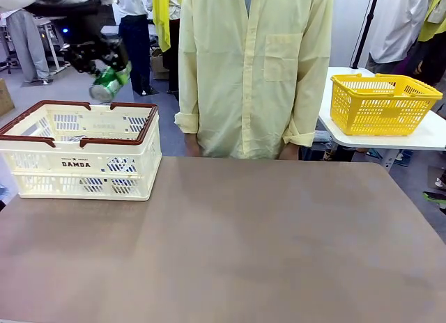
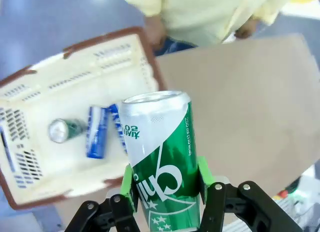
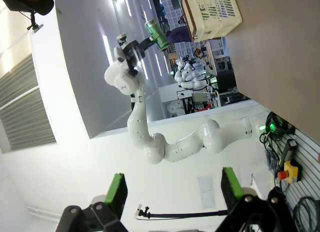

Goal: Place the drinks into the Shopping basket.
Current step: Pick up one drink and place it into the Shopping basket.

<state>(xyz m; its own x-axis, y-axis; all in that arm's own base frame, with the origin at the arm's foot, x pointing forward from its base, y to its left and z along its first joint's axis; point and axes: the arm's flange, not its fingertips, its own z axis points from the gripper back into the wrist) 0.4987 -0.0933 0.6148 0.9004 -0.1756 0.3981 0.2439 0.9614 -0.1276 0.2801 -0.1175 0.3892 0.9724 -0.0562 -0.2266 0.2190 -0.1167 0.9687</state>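
A: Where was the green can (image 1: 109, 84)?
B: Clamped in the left end effector (image 2: 166, 188), above the Shopping basket (image 1: 78, 171); three cans (image 2: 95, 130) lay inside it.
A: The right end effector (image 3: 173, 189)?
B: Spread wide, holding nothing.

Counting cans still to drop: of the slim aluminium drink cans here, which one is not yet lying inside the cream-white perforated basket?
The green can with white lettering, clamped in the left gripper above the basket. The others, two blue cans and a green can, lie on the basket floor.
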